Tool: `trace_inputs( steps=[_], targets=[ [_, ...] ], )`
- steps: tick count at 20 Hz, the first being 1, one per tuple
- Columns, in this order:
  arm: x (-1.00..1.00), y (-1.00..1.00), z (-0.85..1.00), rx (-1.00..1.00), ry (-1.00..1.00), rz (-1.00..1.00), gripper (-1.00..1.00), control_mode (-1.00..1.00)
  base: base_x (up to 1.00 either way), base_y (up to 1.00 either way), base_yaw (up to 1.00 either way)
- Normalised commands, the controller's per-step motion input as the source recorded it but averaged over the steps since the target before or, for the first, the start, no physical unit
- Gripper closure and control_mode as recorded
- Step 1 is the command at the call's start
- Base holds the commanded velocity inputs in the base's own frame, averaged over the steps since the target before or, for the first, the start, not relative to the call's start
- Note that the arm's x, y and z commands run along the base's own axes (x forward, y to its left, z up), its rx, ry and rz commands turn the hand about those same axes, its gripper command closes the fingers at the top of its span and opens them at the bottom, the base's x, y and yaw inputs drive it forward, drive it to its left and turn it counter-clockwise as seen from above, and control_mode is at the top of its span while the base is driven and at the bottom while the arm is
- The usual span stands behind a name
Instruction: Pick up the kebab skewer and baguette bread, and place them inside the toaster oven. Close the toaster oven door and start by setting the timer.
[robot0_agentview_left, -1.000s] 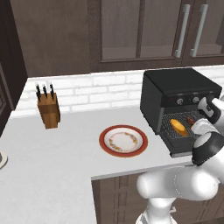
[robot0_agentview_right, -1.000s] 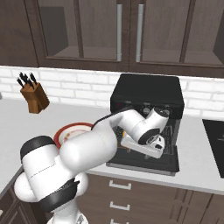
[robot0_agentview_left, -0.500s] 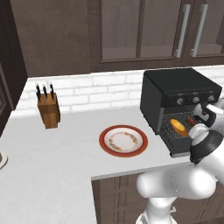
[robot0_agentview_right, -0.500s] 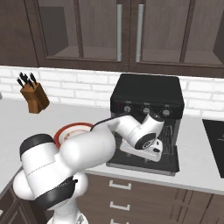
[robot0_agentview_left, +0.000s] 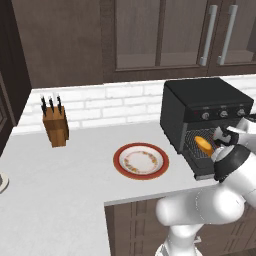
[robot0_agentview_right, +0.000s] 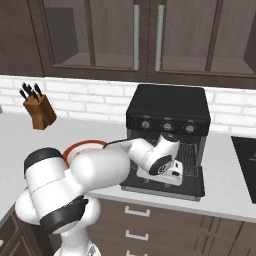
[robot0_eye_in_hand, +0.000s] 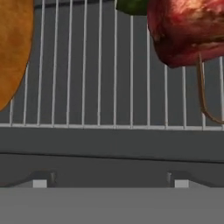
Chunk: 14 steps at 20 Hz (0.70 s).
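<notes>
Baguette bread lies inside the toaster oven on its wire rack, a golden-orange loaf toward the left of the cavity as seen from the left base view; its long axis seems to run front to back, slanting a little; in the hand view it lies lengthwise along the rack wires; the kebab skewer rests on the same rack, apart from the loaf, with bare wires between them; a reddish meat chunk and a bit of green show, and its thin stick end curls down toward the rack's front edge, though I cannot tell the skewer's full direction; the toaster oven door hangs open, dropped flat in front of the oven; the end effector sits just above the door at the oven mouth, its fingers spread apart and holding nothing; on the worktop a red-rimmed plate sits empty beside the oven; a knife block stands well apart near the wall.
</notes>
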Motion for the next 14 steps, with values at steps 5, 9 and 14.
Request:
trace_inputs(
  steps=[5,9,14],
  targets=[
    [0.26,0.0,-0.12,-0.12,-0.02,-0.06,-1.0,-1.0,0.0,0.0,0.0],
    [0.16,-0.05,-0.13,-0.11,-0.01,-0.09,-1.0,-1.0,0.0,0.0,0.0],
    [0.19,0.0,-0.15,-0.08,0.0,-0.13,-1.0,-1.0,0.0,0.0,0.0]
  ],
)
